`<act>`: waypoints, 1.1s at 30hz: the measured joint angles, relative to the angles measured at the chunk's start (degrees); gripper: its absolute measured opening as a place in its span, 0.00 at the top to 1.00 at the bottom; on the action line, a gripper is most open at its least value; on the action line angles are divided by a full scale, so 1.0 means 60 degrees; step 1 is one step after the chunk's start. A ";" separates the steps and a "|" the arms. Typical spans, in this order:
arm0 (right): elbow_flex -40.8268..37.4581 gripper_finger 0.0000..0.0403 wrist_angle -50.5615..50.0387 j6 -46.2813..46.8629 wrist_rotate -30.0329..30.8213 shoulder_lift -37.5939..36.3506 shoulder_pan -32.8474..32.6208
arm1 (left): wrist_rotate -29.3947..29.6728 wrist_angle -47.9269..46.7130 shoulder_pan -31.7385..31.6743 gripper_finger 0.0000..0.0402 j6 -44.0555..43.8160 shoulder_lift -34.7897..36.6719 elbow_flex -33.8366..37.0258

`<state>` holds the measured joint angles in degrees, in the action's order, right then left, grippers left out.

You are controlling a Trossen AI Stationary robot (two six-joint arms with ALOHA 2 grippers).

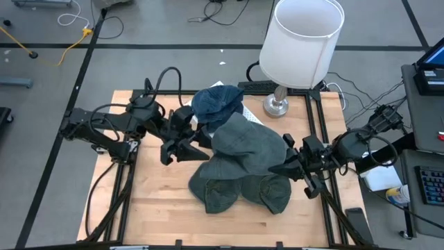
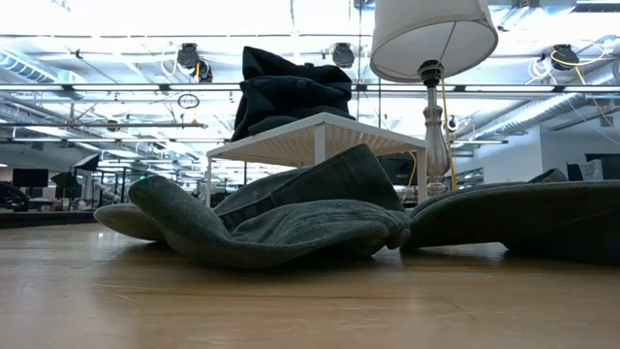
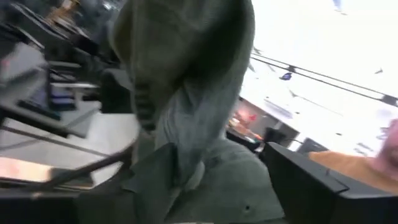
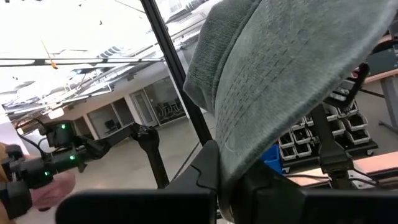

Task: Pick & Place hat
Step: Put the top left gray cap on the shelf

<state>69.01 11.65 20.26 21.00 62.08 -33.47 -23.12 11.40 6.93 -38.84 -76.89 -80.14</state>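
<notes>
Landmark: the white lamp [image 1: 302, 45] standing at the far edge of the worktop [image 1: 159, 201], its metal foot on the wood.
Left arm: reaches in high from the side of the worktop away from the lamp, forearm near level, wrist turned toward the middle.
Left tool [image 1: 186, 147]: sits at the near edge of the grey hat [image 1: 246, 142], on the side away from the lamp's foot; its fingers stand spread, and I cannot tell whether they touch the cloth.
Right arm: comes in from the lamp's side of the worktop, bent at the elbow, wrist angled toward the middle.
Right tool [image 1: 291, 167]: nearer the front than the lamp's foot, pressed together and pinching the rim of the grey hat, whose cloth [image 4: 292, 81] drapes up over the fingers in the right wrist view.
Grey hat: raised between the two tools, in front of the lamp, above the pile of hats [image 1: 239, 191] lying flat on the worktop.
Dark blue hat [image 1: 216, 104]: on a small white stand [image 2: 320, 136] just beside the lamp's foot.
</notes>
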 joint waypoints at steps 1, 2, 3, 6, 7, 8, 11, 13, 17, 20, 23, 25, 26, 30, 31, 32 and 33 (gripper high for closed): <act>0.0000 0.99 -0.0015 0.0001 -0.0008 0.0000 0.0000 | -0.0140 0.0143 0.0016 0.39 -0.0143 -0.0014 0.0000; 0.0000 0.99 -0.0013 0.0000 -0.0009 0.0004 0.0000 | -0.0179 0.0273 0.0044 0.42 -0.0219 -0.0016 0.0000; 0.0000 0.99 -0.0007 -0.0019 -0.0009 0.0023 0.0000 | -0.0207 0.0364 0.0058 0.44 -0.0246 -0.0003 0.0000; 0.0000 0.99 -0.0060 -0.0064 -0.0009 0.0036 0.0000 | -0.0243 0.0458 0.0063 0.51 -0.0269 0.0024 0.0000; 0.0000 0.99 -0.0107 -0.0062 0.0005 0.0036 0.0000 | -0.0293 0.0483 0.0063 0.53 -0.0319 0.0013 0.0000; 0.0000 0.99 -0.0134 -0.0064 0.0044 0.0036 0.0000 | -0.0441 0.0601 0.0056 0.55 -0.0414 -0.0003 0.0000; 0.0000 0.99 -0.0140 -0.0068 0.0289 0.0036 0.0000 | -0.0885 0.1200 0.0055 0.60 -0.0901 0.0004 0.0004; 0.0000 0.99 -0.0127 -0.0068 0.0291 0.0036 0.0004 | -0.0935 0.1334 0.0058 0.63 -0.1152 0.0031 0.0000; 0.0000 0.99 -0.0121 -0.0068 0.0285 0.0043 0.0000 | -0.0904 0.1395 0.0056 0.69 -0.1385 -0.0005 0.0000; 0.0000 0.99 -0.0085 -0.0068 0.0286 0.0053 0.0002 | -0.0807 0.1445 0.0056 0.75 -0.1547 0.0012 0.0000; 0.0000 0.99 -0.0060 -0.0068 0.0286 0.0055 0.0004 | -0.0813 0.1402 0.0056 0.82 -0.1598 0.0013 0.0000; 0.0000 0.98 -0.0060 -0.0068 0.0286 0.0055 0.0000 | -0.0811 0.1399 0.0056 0.88 -0.1587 0.0009 0.0000; 0.0000 0.98 -0.0060 -0.0068 0.0283 0.0055 0.0000 | -0.0811 0.1404 0.0056 0.91 -0.1587 0.0011 0.0000; 0.0000 0.98 -0.0060 -0.0068 0.0286 0.0055 0.0004 | -0.0814 0.1402 -0.0067 0.97 -0.1635 0.0011 0.0000; 0.0000 0.98 -0.0058 -0.0068 0.0286 0.0055 0.0004 | -0.0819 0.1402 -0.0101 0.97 -0.1686 0.0013 0.0000; 0.0000 0.98 -0.0059 -0.0068 0.0286 0.0055 0.0000 | -0.0818 0.1402 -0.0132 0.97 -0.1739 0.0013 0.0000; 0.0000 0.97 -0.0060 -0.0068 0.0278 0.0055 0.0000 | -0.0819 0.1402 -0.0172 0.98 -0.1805 0.0013 0.0000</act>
<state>69.01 11.29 19.86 22.67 62.41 -33.47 -28.04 19.81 5.90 -49.66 -76.82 -80.14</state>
